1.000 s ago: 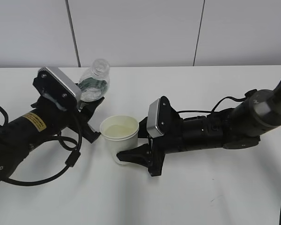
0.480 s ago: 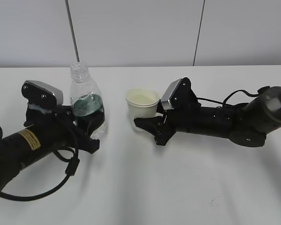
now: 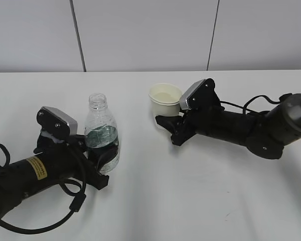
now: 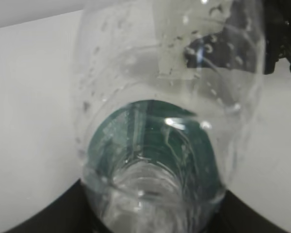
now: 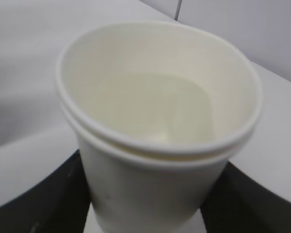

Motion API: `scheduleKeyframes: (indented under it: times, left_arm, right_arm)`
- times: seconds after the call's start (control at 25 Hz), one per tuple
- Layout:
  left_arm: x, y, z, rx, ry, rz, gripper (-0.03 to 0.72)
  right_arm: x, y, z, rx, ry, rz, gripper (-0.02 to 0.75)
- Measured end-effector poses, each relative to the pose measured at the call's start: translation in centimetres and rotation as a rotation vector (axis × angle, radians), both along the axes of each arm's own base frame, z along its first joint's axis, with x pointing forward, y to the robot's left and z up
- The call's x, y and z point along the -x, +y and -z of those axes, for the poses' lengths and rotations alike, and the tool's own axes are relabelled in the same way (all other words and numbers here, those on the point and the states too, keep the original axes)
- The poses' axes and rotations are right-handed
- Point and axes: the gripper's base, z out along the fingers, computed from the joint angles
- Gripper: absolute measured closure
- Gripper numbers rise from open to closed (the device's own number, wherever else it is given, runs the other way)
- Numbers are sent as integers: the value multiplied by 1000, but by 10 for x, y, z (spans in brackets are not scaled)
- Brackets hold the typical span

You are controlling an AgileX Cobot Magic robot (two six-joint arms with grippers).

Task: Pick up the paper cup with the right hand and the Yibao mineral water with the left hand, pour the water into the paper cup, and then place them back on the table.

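Two arms: they lie low over the white bench (image 3: pixel 200 201), one from each side, well apart, with bare bench between them.
Surroundings: a pale panelled wall (image 3: pixel 140 35) with dark vertical seams stands behind the bench; a black cable (image 3: pixel 65 201) loops beside the left arm, and another runs along the right arm.
Bottle: the bottle (image 3: pixel 101 131) stands upright at left, uncapped, with its base at the bench; whether it fully rests there cannot be told.
Bottle material: clear ribbed plastic, beaded with droplets inside in the left wrist view (image 4: pixel 165 97), with a dark green label round the middle.
Left hand: the left hand (image 3: pixel 98 155) has its black fingers closed on the bottle's lower body; a yellow sticker (image 3: pixel 37 168) sits on its arm and a silver-grey block on top.
Cup: the cup (image 3: pixel 165 99) is upright at centre right, further back than the bottle; whether its base touches the bench is hidden.
Cup material: white tapered paper with a rolled rim and a cream inside (image 5: pixel 155 107); a pale shallow layer shows at the bottom.
Right hand: the right hand (image 3: pixel 168 124) grips the cup's lower wall, its fingers (image 5: pixel 48 194) showing dark on either side of it.
In the way: each hand hides the foot of what it holds.
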Motion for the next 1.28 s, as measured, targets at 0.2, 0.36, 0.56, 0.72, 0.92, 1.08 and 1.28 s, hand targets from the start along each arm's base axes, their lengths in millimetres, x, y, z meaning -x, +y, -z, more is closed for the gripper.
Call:
scheduleKeyframes:
  times: [0.2,0.36,0.56,0.72,0.92,1.08,1.28]
  left_arm:
    - [0,0,0,-1,-1,1,363]
    - [0,0,0,0,-1,-5,269]
    - [-1,1,-1,6,-5,-14,181]
    - [0,1,0,5,-3,-14,169]
    - [19,13,5,-19,58,-50,168]
    - [34,26,-3,-25,69,-120,168]
    - [37,38,-14,-7,51,-239,168]
  right_arm:
    - [1,-1,17,-18,29,13,290]
    - [1,0,17,-29,23,10,285]
    - [1,0,17,-28,25,11,124]
    - [2,0,18,-27,29,12,81]
    - [17,-10,26,3,117,43,77]
    - [31,-21,13,-14,127,83,77]
    - [42,-56,-7,-56,128,235,77]
